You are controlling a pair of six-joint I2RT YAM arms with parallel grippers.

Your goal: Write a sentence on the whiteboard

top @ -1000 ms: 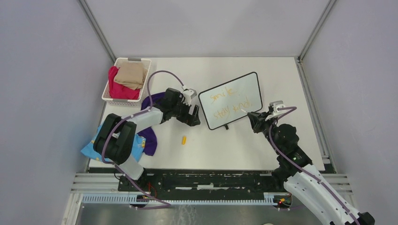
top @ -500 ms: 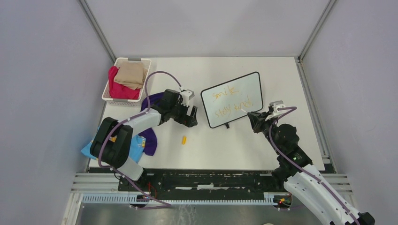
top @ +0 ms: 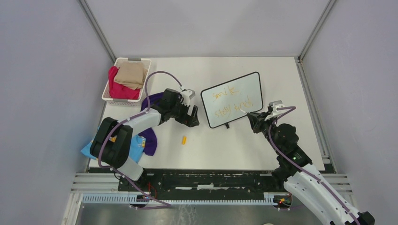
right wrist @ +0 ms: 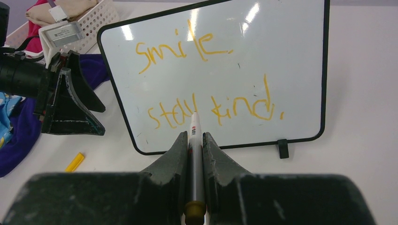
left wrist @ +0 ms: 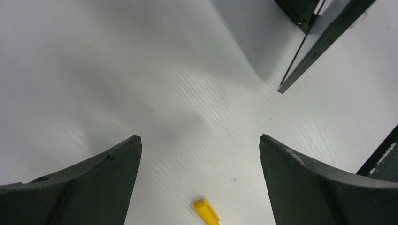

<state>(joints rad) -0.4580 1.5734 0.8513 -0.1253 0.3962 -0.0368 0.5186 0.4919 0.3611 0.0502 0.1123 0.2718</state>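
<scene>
Whiteboard (left wrist: pixel 331 35), seemingly, mostly cropped

I have two arms (top: pixel 136 123) of white shells (top: pixel 319 193) and black joints (top: pixel 112 138). A purple cable (top: pixel 149 85) runs along each arm. My left end effector (left wrist: pixel 199 138) has broad, dark, matte fingers (left wrist: pixel 89 187) that taper to blunt tips. My right end effector (right wrist: pixel 194 136) has the same dark fingers. A small pale grey camera box (top: pixel 187 93) sits on each wrist.

From above and behind we see the whole worktop (top: pixel 225 145); the left wrist view hangs close over it. The right wrist view faces the whiteboard (right wrist: pixel 281 61) from near; all three share the yellow piece (top: pixel 184 139).
</scene>
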